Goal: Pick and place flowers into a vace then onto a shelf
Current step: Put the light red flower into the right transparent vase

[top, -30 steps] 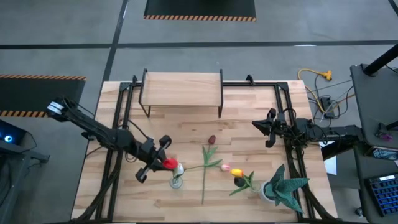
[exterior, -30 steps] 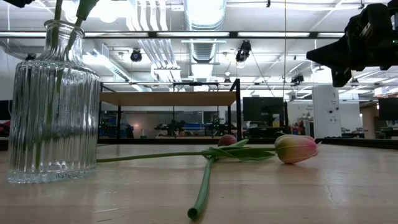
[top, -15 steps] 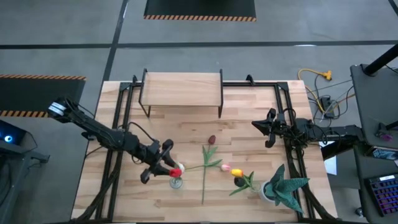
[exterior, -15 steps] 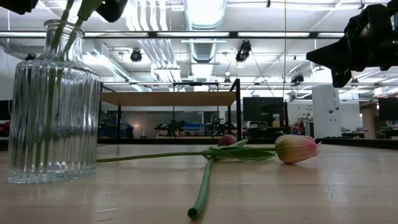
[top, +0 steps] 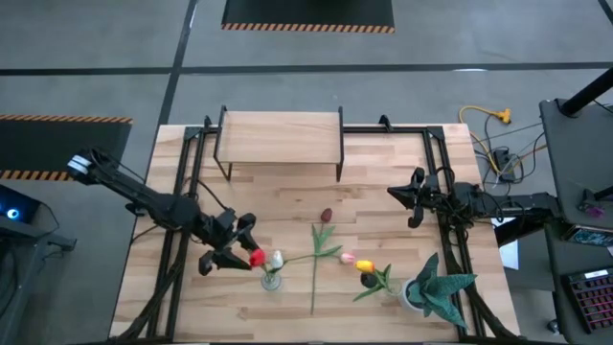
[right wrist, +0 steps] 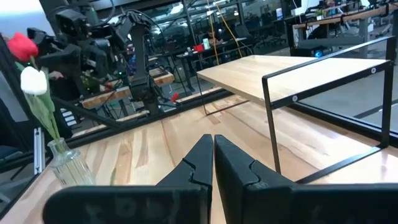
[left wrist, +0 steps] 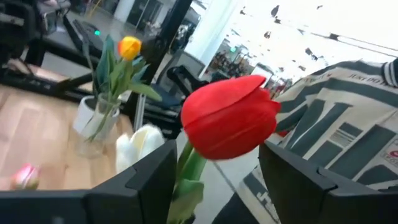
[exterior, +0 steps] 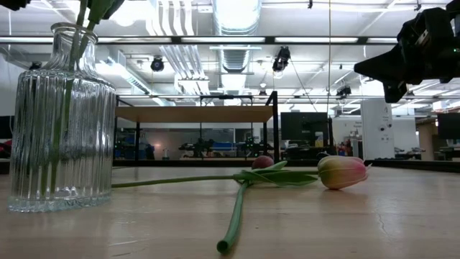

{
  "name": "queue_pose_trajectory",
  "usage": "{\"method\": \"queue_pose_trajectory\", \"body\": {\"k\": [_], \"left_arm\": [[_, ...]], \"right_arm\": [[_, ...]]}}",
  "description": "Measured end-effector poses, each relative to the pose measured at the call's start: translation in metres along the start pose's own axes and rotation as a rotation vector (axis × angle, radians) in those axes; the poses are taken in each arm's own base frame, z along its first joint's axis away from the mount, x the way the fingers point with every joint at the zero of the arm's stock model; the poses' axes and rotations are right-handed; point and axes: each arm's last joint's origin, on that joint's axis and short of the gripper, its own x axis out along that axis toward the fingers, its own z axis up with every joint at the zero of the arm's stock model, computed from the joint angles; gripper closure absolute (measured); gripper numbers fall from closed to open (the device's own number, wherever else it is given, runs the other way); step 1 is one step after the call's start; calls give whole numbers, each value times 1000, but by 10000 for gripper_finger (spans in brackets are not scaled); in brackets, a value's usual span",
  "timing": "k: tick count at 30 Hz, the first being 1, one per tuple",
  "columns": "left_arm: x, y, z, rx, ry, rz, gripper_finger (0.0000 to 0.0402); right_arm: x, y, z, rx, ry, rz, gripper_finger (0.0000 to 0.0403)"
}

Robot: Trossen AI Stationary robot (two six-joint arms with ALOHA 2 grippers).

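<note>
High view, left to right: the left gripper (top: 228,247) sits at 9 o'clock of the glass vase (top: 272,280), fingers (left wrist: 140,180) spread with the red tulip (top: 257,257) between them, no clear squeeze. Red and white tulip (top: 276,259) stand in the vase. Loose flowers (top: 330,251) lie on the counter (top: 383,192) at 3 o'clock. Shelf (top: 280,130) at 12. The right gripper (top: 414,199) waits, fingers (right wrist: 233,163) clenched together.

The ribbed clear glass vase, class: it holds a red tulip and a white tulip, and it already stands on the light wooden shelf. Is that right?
One detail is wrong. The ribbed clear glass vase does hold the red tulip and the white tulip, but it stands on the wooden table, not on the light wooden shelf. The high view shows this.
</note>
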Motion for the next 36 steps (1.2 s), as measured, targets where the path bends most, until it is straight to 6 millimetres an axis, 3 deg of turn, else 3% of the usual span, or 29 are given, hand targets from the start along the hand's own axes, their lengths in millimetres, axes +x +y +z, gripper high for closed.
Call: {"method": "queue_pose_trajectory", "body": {"k": [9, 20, 29, 36], "left_arm": [[-28, -9, 9, -12, 80, 72, 191], [-60, -29, 56, 72, -297, 282, 191], [-53, -46, 94, 240, -366, 415, 191], [-33, -50, 126, 261, -190, 610, 191]], "right_arm": [[0, 0, 0, 1, -1, 0, 394], [0, 0, 0, 1, -1, 1, 394], [0, 0, 0, 57, -2, 1, 394], [0, 0, 0, 55, -2, 1, 394]]}}
